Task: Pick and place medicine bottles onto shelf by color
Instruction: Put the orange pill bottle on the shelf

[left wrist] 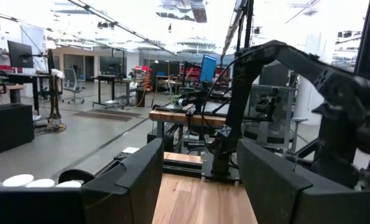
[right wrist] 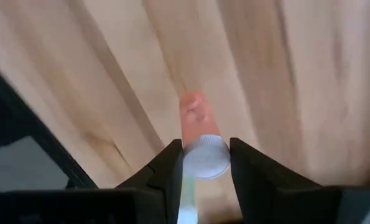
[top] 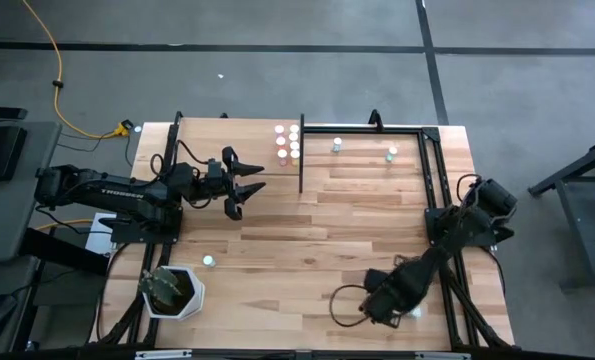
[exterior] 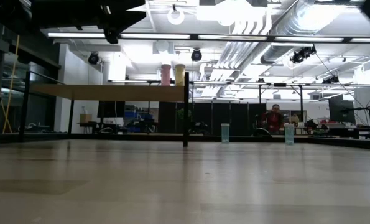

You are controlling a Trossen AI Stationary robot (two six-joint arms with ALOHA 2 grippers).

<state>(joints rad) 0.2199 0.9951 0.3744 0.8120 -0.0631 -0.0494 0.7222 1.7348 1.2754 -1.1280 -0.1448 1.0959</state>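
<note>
A small bottle (right wrist: 200,140) with a white cap and a pinkish-orange body sits between the fingers (right wrist: 166,174) of my right gripper (right wrist: 204,163). Both fingers press against the cap, so my jaws are closed on it at a narrow gap, over bare wood planks. From above, my right gripper (top: 387,298) is low at the near right part of the table (top: 277,230), close to the front edge, with the arm folded back toward the right side.

One other bottle, pale green, stands right by my right gripper; the rest are far across the table. A cluster of white and orange bottles (top: 287,143) stands on the shelf (top: 237,140) at its right end, by a black post. In the level view two of them, pink and yellowish (exterior: 172,74), stand on top of the shelf board (exterior: 110,93). Two pale blue-green bottles (top: 363,150) stand on the tabletop right of the shelf. One more pale bottle (top: 208,262) stands near the white pot with a plant (top: 172,290).

My left gripper (top: 242,184) hangs in front of the shelf, fingers partly open and holding nothing
</note>
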